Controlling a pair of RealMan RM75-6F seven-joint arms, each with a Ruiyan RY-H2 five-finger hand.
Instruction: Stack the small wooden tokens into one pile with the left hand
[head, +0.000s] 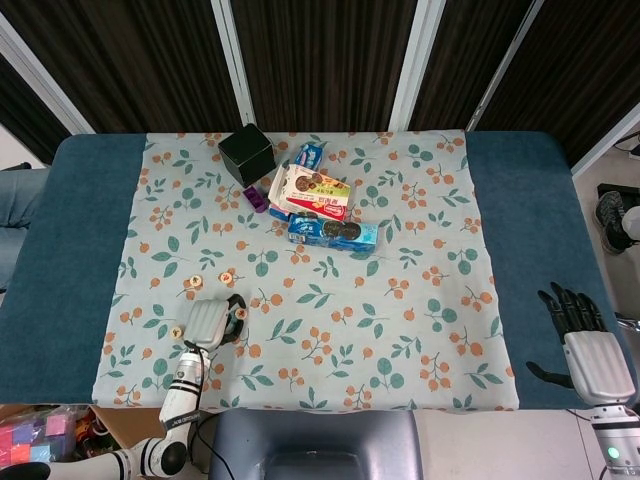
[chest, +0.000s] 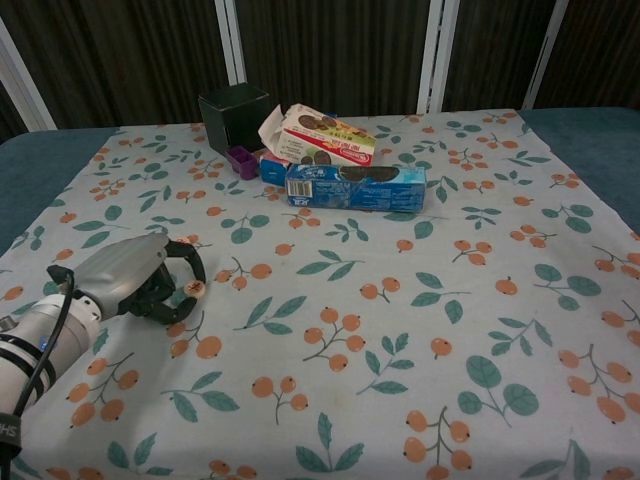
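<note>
1. chest view shows the left hand (chest: 135, 278) low over the floral cloth (chest: 400, 330), fingers curled, pinching a small wooden token (chest: 193, 290) at its fingertips.
2. head view shows three other tokens on the cloth: two (head: 190, 283) (head: 227, 278) just beyond the hand, one (head: 176, 332) beside it.
3. right hand (head: 585, 345) rests at the desk (head: 530, 200) edge, fingers apart, holding nothing.
4. snack boxes (head: 320, 205) lie well apart from the tokens.
</note>
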